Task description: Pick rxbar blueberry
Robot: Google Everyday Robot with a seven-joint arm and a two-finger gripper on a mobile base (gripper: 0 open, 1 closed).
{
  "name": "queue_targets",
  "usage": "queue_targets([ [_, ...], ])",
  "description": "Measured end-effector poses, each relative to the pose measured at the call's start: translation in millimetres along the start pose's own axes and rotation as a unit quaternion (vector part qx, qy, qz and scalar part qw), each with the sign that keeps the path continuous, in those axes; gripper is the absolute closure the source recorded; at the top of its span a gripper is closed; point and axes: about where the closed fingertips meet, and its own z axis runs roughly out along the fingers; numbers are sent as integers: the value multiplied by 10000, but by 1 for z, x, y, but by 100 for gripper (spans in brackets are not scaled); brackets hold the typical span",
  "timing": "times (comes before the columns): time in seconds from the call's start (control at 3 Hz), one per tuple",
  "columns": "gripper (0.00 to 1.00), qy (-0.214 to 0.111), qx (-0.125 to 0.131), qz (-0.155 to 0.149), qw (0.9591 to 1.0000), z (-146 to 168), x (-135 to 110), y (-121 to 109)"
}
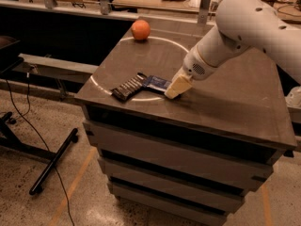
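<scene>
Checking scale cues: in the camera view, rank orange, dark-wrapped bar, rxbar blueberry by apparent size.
1. dark-wrapped bar
2-3. orange and rxbar blueberry, unranked: the orange sits farther back, and the hand, low over the table, hides one rxbar end.

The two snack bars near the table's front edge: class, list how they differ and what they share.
Colour: the rxbar blueberry has a blue wrapper; the dark bar is blackish with pale print. Position: the gripper sits right beside the rxbar blueberry; the dark bar lies farther from it, nearer the table's front corner. Both lie flat, ends seemingly touching.
</scene>
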Motion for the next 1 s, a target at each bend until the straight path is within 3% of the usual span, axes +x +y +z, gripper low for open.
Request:
queue_targets([
  [0.33, 90, 7, -10, 5, 10000, -2, -2, 0],
  [0.67, 100, 6, -10, 5, 10000, -2, -2, 0],
  [1.0, 100, -179, 233, 10, 9996, -43, -6, -18],
])
